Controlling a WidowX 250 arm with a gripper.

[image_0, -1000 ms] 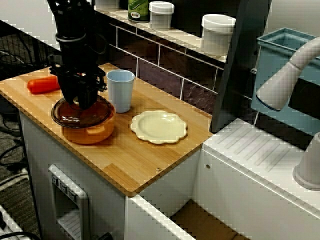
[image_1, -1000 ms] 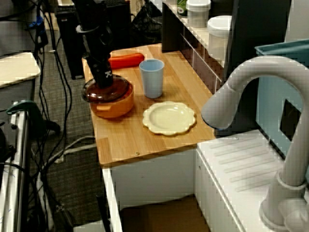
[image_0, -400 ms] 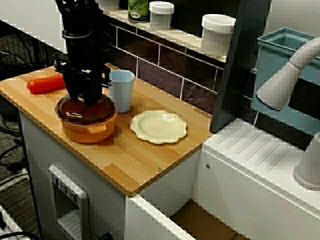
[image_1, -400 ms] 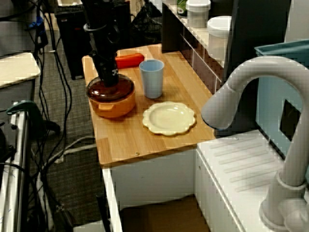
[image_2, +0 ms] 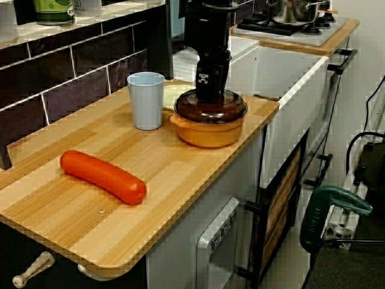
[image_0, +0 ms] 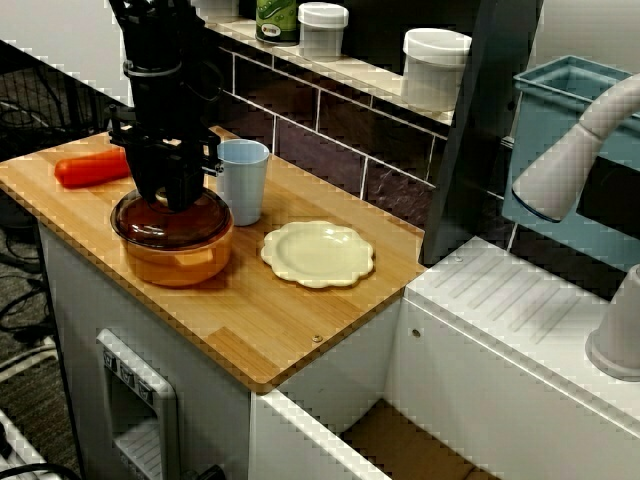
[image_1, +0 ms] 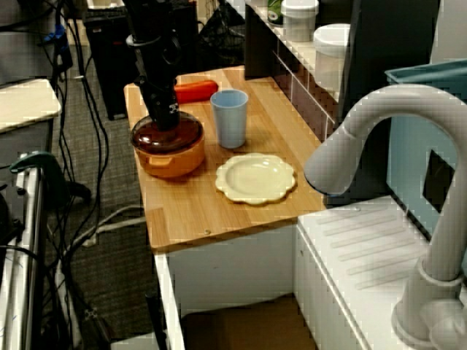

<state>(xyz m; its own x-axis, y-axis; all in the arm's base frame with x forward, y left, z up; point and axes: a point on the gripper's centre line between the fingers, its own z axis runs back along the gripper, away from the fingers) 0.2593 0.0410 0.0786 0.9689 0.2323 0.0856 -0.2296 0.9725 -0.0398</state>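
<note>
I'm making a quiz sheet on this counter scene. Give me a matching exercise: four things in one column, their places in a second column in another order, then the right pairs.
Things
1. red sausage
2. blue cup
3. cream plate
4. brown glass lid

Places
A. on the orange pot, under the gripper
B. flat on the wood, nearest the white drainboard
C. upright beside the pot, on its tiled wall side
D. lying alone at the counter end farthest from the plate

Pairs: 1-D, 2-C, 3-B, 4-A
</note>
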